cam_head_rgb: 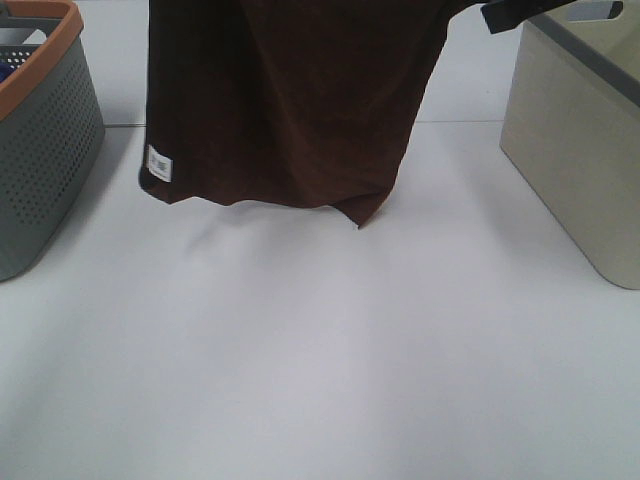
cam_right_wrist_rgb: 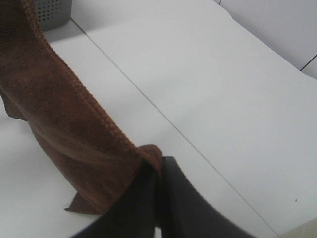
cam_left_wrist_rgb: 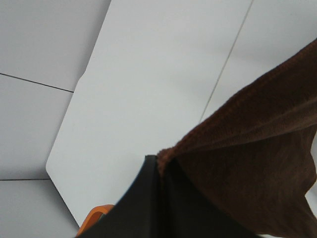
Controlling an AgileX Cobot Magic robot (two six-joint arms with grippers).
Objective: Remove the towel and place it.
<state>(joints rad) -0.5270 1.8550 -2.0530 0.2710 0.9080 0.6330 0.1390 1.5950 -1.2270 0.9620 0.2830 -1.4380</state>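
Note:
The dark reddish-brown towel (cam_head_rgb: 285, 100) hangs spread in the air above the white table (cam_head_rgb: 320, 350), its lower hem off the surface and its small white tag (cam_head_rgb: 159, 163) at the lower left. My left gripper (cam_left_wrist_rgb: 159, 171) is shut on one top corner of the towel (cam_left_wrist_rgb: 247, 163). My right gripper (cam_right_wrist_rgb: 156, 176) is shut on the other top corner of the towel (cam_right_wrist_rgb: 64, 124). In the exterior high view only a dark part of the right arm (cam_head_rgb: 505, 14) shows at the top right; the left gripper is out of that view.
A grey perforated basket with an orange rim (cam_head_rgb: 40, 150) stands at the left edge. A beige basket with a grey rim (cam_head_rgb: 580, 150) stands at the right edge. A seam (cam_head_rgb: 470, 121) runs across the table behind the towel.

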